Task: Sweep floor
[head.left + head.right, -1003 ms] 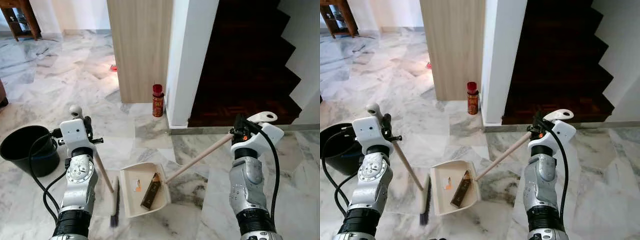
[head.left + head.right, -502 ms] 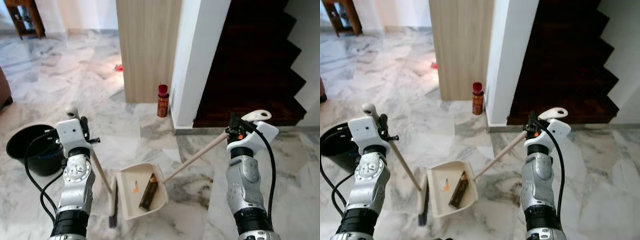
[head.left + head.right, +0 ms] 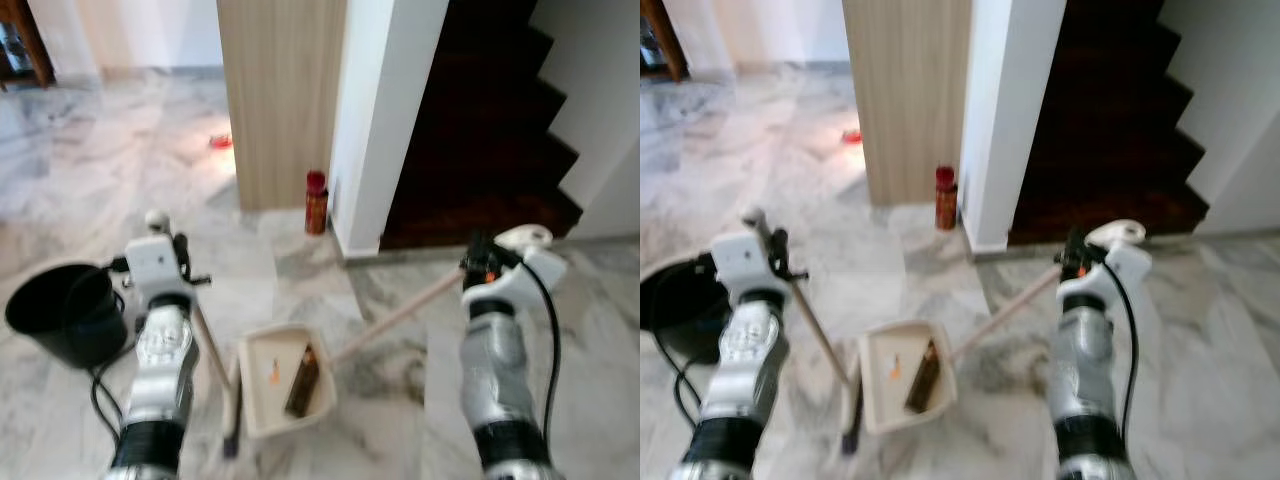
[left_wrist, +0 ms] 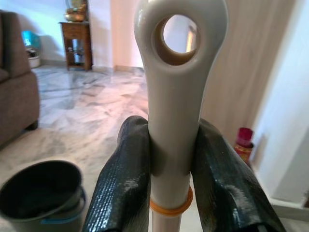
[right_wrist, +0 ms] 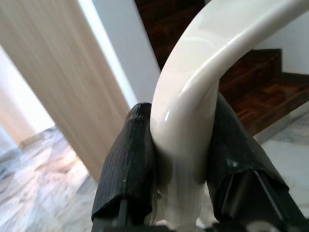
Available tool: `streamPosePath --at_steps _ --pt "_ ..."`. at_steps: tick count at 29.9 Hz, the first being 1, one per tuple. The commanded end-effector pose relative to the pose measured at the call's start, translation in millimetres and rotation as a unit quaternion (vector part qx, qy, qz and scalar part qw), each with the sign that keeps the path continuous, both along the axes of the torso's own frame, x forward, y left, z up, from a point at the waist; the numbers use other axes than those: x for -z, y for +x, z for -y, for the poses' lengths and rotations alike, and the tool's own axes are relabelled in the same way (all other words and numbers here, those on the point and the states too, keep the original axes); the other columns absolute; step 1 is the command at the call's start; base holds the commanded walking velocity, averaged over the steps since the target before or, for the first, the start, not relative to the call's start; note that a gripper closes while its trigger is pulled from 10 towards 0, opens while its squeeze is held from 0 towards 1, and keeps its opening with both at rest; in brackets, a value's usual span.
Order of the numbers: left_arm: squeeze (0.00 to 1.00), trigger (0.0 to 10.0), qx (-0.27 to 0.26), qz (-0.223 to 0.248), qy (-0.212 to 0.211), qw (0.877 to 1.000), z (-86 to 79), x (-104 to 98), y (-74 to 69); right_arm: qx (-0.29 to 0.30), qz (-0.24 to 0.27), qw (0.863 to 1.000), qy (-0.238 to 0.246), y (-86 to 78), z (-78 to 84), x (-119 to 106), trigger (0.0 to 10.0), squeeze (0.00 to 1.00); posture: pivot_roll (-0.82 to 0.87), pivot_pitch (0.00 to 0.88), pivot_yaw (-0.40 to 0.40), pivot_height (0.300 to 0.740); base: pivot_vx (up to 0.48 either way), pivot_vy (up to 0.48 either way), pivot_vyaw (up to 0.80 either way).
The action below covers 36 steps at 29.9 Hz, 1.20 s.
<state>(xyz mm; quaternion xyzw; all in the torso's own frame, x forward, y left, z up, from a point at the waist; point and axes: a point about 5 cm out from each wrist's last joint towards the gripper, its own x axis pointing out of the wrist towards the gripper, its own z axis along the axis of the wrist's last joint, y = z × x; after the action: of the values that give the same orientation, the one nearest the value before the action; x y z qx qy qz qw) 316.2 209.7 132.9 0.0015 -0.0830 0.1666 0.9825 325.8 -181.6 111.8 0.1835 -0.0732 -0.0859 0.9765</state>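
1. Head views: the left hand (image 3: 178,258) pinches the top of the broom (image 3: 208,352), whose bristles rest on the floor (image 3: 80,180) below it, just beside the dustpan (image 3: 283,378). The right hand (image 3: 478,268) pinches the dustpan's long handle; the pan sits on the floor between the hands, holding a brown bar (image 3: 301,368) and an orange scrap (image 3: 273,374). A bucket (image 3: 62,312) stands outboard of the left hand.
2. Left wrist view: both fingers (image 4: 123,183) press the broom's cream grip (image 4: 175,87) below its hanging hole.
3. Right wrist view: fingers (image 5: 126,159) clamp the curved handle (image 5: 193,121).
4. Judgement: the debris looks collected; next likely calls for carrying the pan level to the bucket and tipping.
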Motion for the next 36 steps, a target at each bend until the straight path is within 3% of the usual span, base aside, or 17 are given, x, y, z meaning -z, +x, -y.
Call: streamPosePath --at_steps 1,36 --pt "0.0 10.0 0.009 0.031 -0.003 0.999 8.1 -13.3 2.9 0.009 0.028 1.0 -0.002 3.8 7.2 -15.2 10.0 0.0 -0.02 0.0 -0.024 0.74 0.0 0.33 0.0" --pt "0.0 10.0 0.012 0.032 -0.002 0.999 7.7 -14.5 2.7 0.006 0.027 0.999 0.021 4.0 3.9 -13.8 10.0 0.0 -0.01 0.0 -0.011 0.74 0.0 0.329 0.0"
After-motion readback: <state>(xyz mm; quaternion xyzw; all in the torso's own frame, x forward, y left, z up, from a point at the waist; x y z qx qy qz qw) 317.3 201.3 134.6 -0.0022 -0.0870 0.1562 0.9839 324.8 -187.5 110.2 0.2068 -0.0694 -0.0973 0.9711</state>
